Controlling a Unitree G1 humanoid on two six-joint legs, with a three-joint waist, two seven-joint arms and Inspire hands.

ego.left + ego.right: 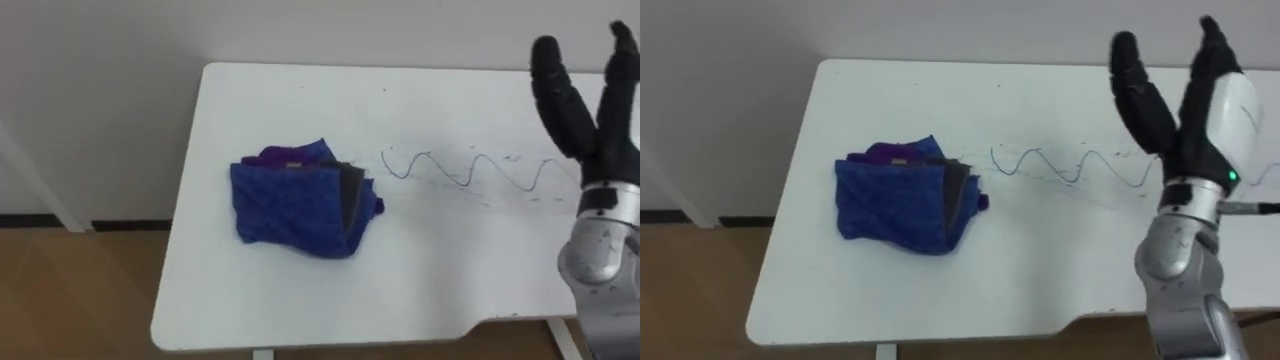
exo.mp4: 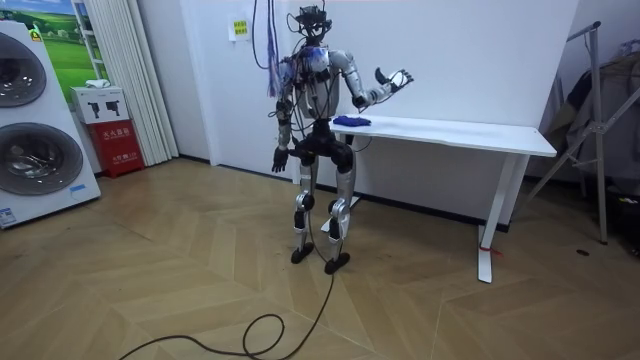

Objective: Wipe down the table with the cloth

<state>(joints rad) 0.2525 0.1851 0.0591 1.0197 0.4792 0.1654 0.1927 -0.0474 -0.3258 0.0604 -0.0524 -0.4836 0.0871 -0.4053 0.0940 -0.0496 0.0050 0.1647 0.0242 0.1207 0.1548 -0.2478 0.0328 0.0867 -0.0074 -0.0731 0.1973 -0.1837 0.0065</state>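
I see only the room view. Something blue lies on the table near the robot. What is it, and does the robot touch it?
Observer: It is a folded blue cloth, with a dark grey layer showing at its right edge. Nothing touches it.
Operator: Is there anything on the table to wipe?
Observer: Yes. A wavy blue pen line runs across the white table, to the right of the cloth.
Operator: How is the raised hand?
Observer: The right hand is raised over the right part of that line, its fingers straight and spread, holding nothing.
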